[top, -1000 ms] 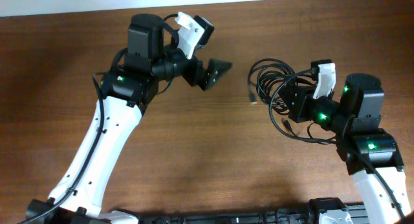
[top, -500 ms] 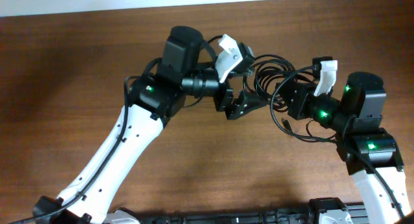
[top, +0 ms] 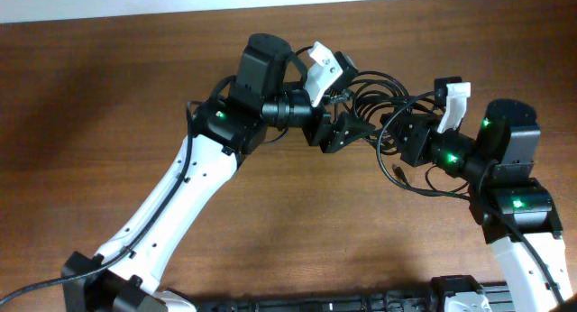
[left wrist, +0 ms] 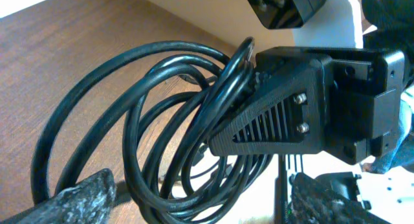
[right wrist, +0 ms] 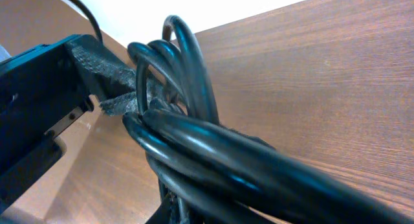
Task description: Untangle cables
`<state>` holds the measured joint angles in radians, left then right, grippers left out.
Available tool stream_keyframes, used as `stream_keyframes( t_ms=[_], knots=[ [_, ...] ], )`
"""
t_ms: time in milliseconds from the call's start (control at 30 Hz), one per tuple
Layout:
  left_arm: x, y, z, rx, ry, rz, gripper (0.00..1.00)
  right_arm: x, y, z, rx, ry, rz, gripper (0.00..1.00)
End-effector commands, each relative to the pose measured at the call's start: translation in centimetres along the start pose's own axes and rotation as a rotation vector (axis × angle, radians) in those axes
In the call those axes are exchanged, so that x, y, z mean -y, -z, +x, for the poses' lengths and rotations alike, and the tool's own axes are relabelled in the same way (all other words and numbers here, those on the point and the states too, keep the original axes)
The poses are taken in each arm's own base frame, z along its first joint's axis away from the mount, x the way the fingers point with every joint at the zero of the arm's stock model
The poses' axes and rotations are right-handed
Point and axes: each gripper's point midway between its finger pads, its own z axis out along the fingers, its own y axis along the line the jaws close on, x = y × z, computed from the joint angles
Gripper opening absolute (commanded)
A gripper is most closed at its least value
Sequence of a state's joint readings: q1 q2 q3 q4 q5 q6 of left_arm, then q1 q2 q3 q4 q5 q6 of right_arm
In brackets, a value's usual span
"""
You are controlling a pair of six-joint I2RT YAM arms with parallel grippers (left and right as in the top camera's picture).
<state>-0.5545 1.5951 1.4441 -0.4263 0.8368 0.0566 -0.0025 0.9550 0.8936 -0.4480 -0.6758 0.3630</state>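
The cables are a tangle of thin black cords at the back right of the brown table. My right gripper is shut on the tangle's right side and holds it. Its black ribbed finger presses the bundled cords in the left wrist view. The cables fill the right wrist view and hide most of my right gripper. My left gripper is open at the tangle's left side. Its speckled fingertips stand either side of the coil's loops.
A loose loop of cord hangs out of the tangle towards the front, by the right arm. The table's back edge and a white wall run well behind the tangle. The arm bases sit at the front edge.
My left arm has swung right from the middle of the table to the tangle, and its open jaws now straddle the coil. The right arm has held still with the cables.
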Motion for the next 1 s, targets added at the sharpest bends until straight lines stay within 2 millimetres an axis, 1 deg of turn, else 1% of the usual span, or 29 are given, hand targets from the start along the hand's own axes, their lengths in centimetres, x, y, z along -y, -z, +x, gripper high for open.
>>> stream_keyframes(
  t_ms=[0,33,100,167,200,233,367,433,467,500,533,600,700,733,833,900,967],
  knots=[
    [0.0,0.0,-0.6,0.015,-0.017,-0.004,0.71,-1.0,0.3,-0.1,0.000,0.019,-0.047,0.04],
    [0.0,0.0,-0.9,0.023,-0.021,-0.004,0.63,-1.0,0.3,-0.1,-0.002,0.018,-0.049,0.04],
    [-0.1,0.0,-1.5,0.045,-0.015,-0.005,0.33,-1.0,0.3,-0.1,-0.004,0.020,-0.049,0.04],
    [0.0,0.0,-1.7,0.053,-0.017,-0.005,0.17,-1.0,0.3,0.0,-0.004,0.019,-0.049,0.04],
    [0.0,0.0,-1.7,0.054,-0.018,-0.005,0.06,-1.0,0.3,0.0,-0.005,0.021,-0.048,0.04],
    [0.0,0.0,-1.7,0.054,-0.018,-0.005,0.00,-1.0,0.3,0.0,-0.006,0.021,-0.048,0.04],
    [0.0,0.0,-1.7,0.054,-0.010,-0.004,0.00,-0.9,0.3,0.0,-0.007,0.023,-0.047,0.04],
    [0.0,0.1,-2.1,0.065,0.068,-0.001,0.00,-0.8,0.2,0.2,-0.012,0.045,-0.041,0.04],
    [0.4,0.1,-2.5,0.081,0.110,0.026,0.00,-0.4,0.2,0.2,-0.011,0.046,-0.017,0.04],
    [1.1,0.2,-3.2,0.100,0.132,0.068,0.00,0.5,0.2,0.2,-0.006,0.038,0.030,0.04],
    [2.0,0.4,-4.2,0.127,0.142,0.124,0.00,0.9,0.3,0.3,-0.007,0.037,0.051,0.04],
    [3.2,0.8,-5.6,0.170,0.112,0.187,0.00,1.0,0.3,0.6,-0.019,0.041,0.056,0.04],
    [2.2,1.8,-6.1,0.192,0.115,0.175,0.00,1.9,0.4,1.1,-0.034,0.028,0.107,0.04],
    [1.6,2.7,-6.3,0.202,0.140,0.184,0.00,2.0,0.4,1.2,-0.038,0.025,0.108,0.04],
    [-0.8,5.3,-7.1,0.241,0.275,0.163,0.00,2.0,0.3,1.2,-0.038,0.024,0.108,0.04],
    [-2.3,6.6,-7.2,0.259,0.366,0.137,0.00,2.0,0.3,1.2,-0.038,0.024,0.108,0.04],
    [-3.4,7.5,-7.3,0.274,0.397,0.118,0.00,2.0,0.3,1.2,-0.038,0.024,0.108,0.04]
  ],
)
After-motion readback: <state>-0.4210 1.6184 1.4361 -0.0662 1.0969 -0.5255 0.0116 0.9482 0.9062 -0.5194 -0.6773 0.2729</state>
